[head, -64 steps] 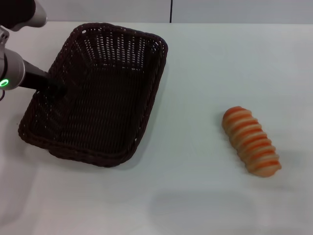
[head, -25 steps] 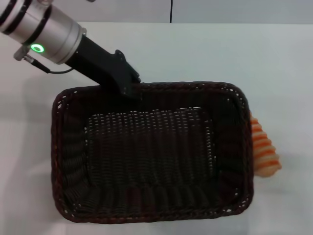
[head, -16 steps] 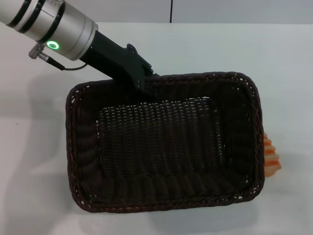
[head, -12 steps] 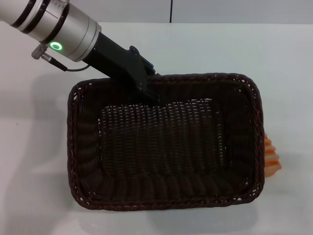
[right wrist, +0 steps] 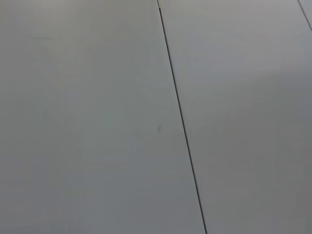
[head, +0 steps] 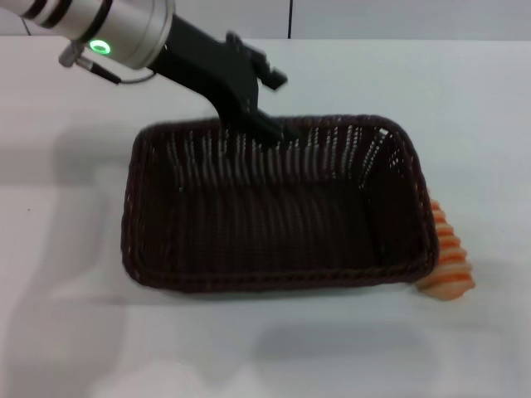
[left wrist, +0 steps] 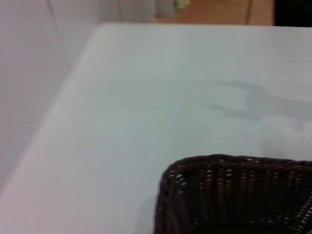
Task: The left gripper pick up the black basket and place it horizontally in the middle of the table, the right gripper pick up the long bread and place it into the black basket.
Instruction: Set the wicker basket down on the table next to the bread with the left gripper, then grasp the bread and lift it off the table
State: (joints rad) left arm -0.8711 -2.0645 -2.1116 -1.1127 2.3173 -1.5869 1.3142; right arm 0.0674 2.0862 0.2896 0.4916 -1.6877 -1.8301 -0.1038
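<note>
One change: dark woven wicker basket (head: 278, 207) now lowered mid-table, horizontal | rear rim released by left gripper (head: 264, 124) | striped oblong bread (head: 448, 264) partly covered at right corner | release done

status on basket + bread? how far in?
Done: the black basket lies lengthwise across the middle of the table. In hand: nothing, the left gripper has released its far rim. Left: the long bread sits on the table, half hidden behind the basket's right end, not inside. The right gripper is not in view.
</note>
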